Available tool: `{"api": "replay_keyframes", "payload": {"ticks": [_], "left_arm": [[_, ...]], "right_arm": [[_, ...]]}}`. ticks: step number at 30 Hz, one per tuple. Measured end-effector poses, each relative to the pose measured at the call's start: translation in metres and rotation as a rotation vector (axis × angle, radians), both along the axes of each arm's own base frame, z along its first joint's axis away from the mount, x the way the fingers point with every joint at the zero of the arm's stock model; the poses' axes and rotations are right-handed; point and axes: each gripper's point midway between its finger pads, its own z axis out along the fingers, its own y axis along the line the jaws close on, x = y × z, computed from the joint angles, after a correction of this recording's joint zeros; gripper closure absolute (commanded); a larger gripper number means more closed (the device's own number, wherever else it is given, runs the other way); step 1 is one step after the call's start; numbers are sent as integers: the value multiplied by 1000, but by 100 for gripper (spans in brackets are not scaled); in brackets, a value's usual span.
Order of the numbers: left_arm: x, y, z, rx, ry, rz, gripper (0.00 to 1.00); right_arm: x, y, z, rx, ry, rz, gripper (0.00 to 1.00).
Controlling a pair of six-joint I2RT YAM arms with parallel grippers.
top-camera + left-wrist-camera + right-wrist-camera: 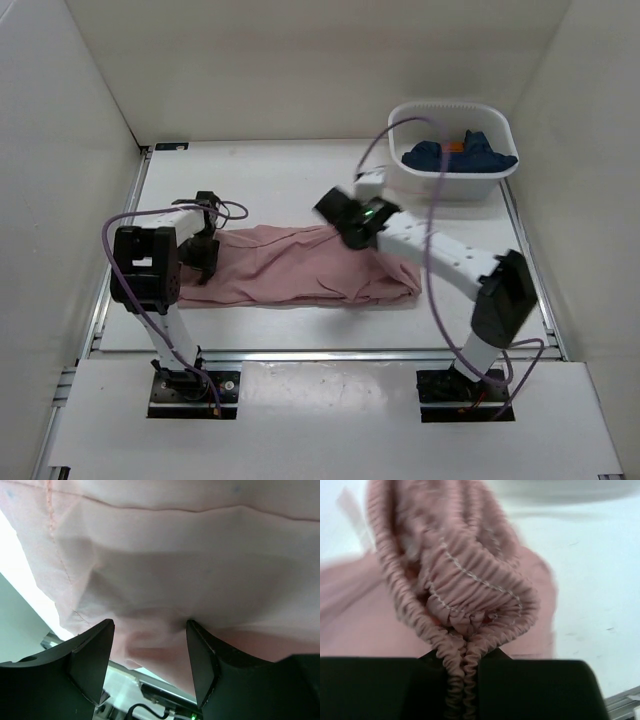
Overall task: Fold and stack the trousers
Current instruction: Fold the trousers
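- The white basin (450, 186) stands at the far right of the table (280, 180) and holds a dark blue garment (470, 152) with a patch of orange on it.
- The trousers (300, 268) lie on the table, nearer the arm bases than the basin and to its left. They are spread in a long dusty-pink band whose right end is the part closest to the basin, yet apart from it.
- The right gripper (345, 215) hangs left of the basin and a little nearer, over the far edge of the trousers.
- In the right wrist view the right gripper (460, 656) is pinched tight on the gathered elastic waistband of the trousers (465, 590). Two ribbed folds run down between the closed fingers, and the rest of the band bulges up in a loop beyond them.
- The left gripper (203, 258) sits at the end of the trousers farthest from the basin, low over the cloth.
- In the left wrist view the left gripper (150, 630) has its jaws standing apart at a middling width. Pink fabric of the trousers (175, 555) fills the view beyond them and sags into the gap, with a stitched seam running down its left side.
- The cloth meets both fingertips (197, 635), but whether it is actually pinched cannot be told.
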Motion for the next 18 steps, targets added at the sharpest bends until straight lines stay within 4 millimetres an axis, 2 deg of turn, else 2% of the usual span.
{"api": "replay_keyframes", "payload": {"ticks": [1, 2, 5, 9, 11, 18], "left_arm": [[0, 0, 0, 4, 10, -3, 29], [0, 0, 0, 7, 17, -4, 29], [1, 0, 0, 12, 35, -6, 29], [1, 1, 0, 16, 45, -5, 29], [1, 1, 0, 17, 48, -6, 29], [2, 2, 0, 24, 59, -7, 29]], "right_arm": [[-11, 34, -6, 2, 1, 63, 100], [-23, 60, -16, -15, 21, 107, 100], [-33, 110, -50, -80, 74, 163, 100], [-26, 143, -92, -139, 125, 188, 100], [-28, 149, -103, -164, 146, 212, 100], [-59, 187, -93, -175, 134, 370, 100]]}}
